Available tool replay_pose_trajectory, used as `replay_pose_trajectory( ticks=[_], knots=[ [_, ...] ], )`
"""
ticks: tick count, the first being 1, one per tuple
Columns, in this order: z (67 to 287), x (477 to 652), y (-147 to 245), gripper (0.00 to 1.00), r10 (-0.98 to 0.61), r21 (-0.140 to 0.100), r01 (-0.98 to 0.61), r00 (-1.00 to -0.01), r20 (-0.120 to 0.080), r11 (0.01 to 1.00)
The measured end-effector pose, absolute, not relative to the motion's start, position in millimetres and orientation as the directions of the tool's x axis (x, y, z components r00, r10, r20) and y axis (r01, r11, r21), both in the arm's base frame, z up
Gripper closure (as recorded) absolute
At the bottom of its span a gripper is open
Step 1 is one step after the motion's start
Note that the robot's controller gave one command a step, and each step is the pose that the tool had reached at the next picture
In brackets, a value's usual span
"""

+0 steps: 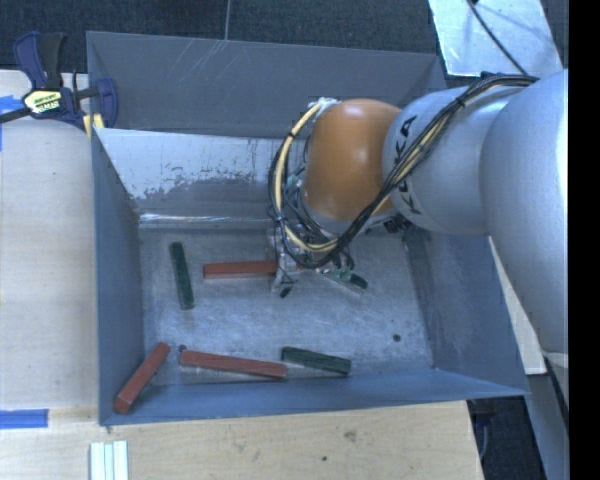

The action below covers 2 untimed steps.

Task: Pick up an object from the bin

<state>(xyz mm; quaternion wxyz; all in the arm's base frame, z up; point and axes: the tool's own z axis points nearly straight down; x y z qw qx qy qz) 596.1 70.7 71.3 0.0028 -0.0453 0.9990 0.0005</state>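
Note:
My gripper [284, 280] hangs low over the back middle of the bin floor, under the orange cover. A red-brown stick [236, 269] lies flat just to its left, and the stick's right end reaches the gripper's tip. A small dark green piece [355, 281] shows just right of the gripper, partly hidden by cables. Further left, a dark green stick [183, 275] lies nearly upright in the view.
Along the front wall lie a long red-brown stick [232, 365], a dark green stick [316, 361] touching its right end, and a red-brown stick [141, 377] propped in the front left corner. The arm covers the bin's right back part.

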Motion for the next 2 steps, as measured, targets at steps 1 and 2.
replay_pose_trajectory(
  ticks=[1,2],
  knots=[
    [200,609.4,78,1.00,-0.094,0.000,-0.094,-0.995,-0.013,0.996],
    [268,606.8,95,1.00,-0.237,-0.001,-0.237,-0.971,-0.011,0.971]
  ],
)
